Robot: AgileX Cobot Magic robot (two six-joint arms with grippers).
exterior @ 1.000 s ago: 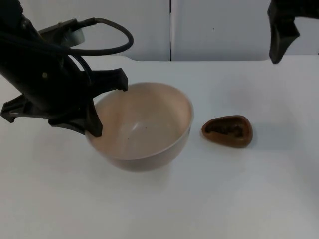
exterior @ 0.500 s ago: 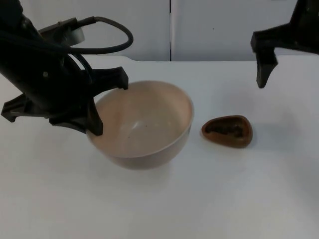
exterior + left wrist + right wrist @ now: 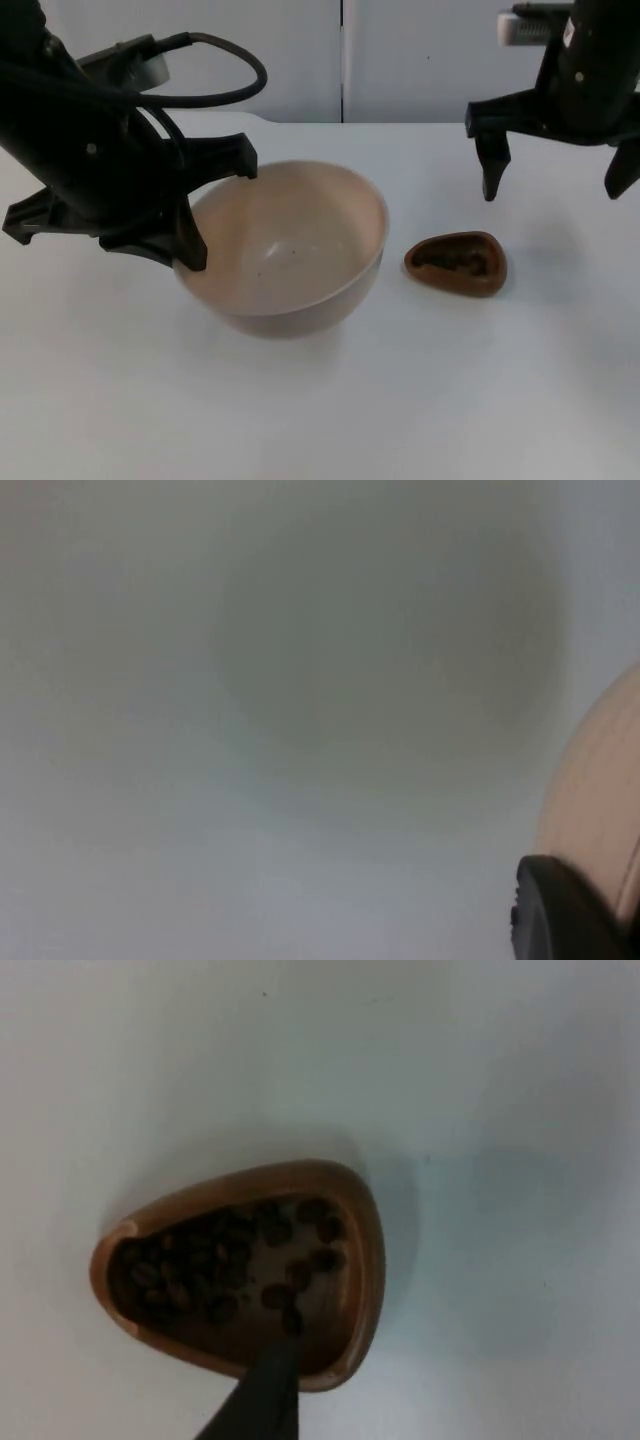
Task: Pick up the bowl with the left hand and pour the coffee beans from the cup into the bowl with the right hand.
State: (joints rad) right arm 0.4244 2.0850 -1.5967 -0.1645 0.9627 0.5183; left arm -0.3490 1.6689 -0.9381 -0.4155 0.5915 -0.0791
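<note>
A: Left gripper (image 3: 215,215)?
B: Clamped on the near-left rim of the bowl (image 3: 290,250), one finger inside the rim, one outside. Bowl pale beige, held a little tilted just over the white surface (image 3: 320,410).

A: Anything from the left wrist?
B: Curved beige side of the bowl (image 3: 600,810) beside a black fingertip (image 3: 560,910), pale surface beyond.

A: And the cup (image 3: 457,263)?
B: Small, brown, rounded-triangle in outline. Sitting upright on the surface to the right of the bowl, near it but not touching. Dark coffee beans (image 3: 452,261) inside.

A: Right gripper (image 3: 553,178)?
B: Above the surface, behind the cup and a bit to its right, pointing down. Fingers spread wide apart, nothing between them, no contact with the cup.

A: Right wrist view?
B: Looking straight down at the cup (image 3: 245,1270), beans (image 3: 215,1260) heaped mostly toward the narrow end, a few loose toward the wide end. One black fingertip (image 3: 265,1400) overlapping the cup's rim.
</note>
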